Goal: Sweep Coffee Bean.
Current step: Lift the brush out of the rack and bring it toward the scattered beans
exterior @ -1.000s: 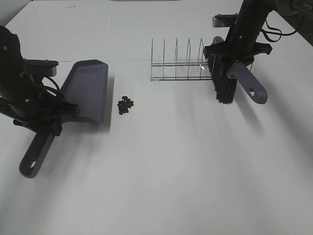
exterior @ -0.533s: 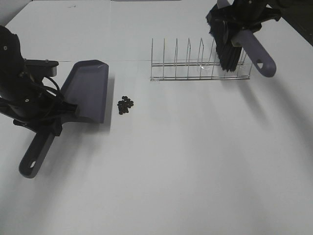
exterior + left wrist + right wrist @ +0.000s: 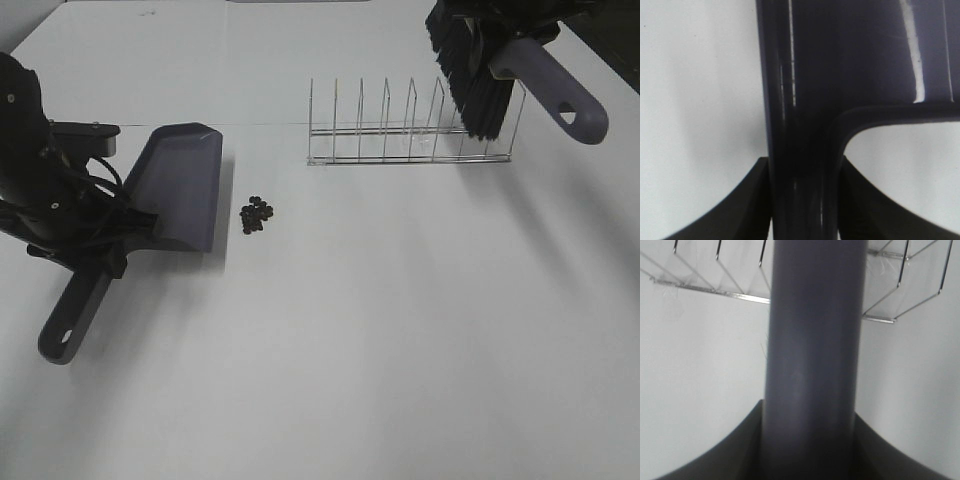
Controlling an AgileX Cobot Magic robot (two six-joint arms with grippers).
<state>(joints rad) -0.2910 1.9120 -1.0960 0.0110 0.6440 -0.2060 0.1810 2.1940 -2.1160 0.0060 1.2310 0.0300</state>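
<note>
From the high camera, the left gripper [image 3: 112, 232] is clamped on the handle of the dustpan [image 3: 180, 180], and the pan spreads out ahead of its fingers. The coffee bean [image 3: 256, 214] cluster lies on the table [image 3: 400, 330] just past the pan's lip, not touching it. The right gripper [image 3: 505, 20] grips the brush [image 3: 480, 75], bristles hanging below it by the wire rack [image 3: 385, 135].

At the left wrist, both fingers [image 3: 740, 210] press the dustpan handle between them.

At the right wrist, the fingers [image 3: 725, 455] close on the brush handle, with the rack beyond them.
</note>
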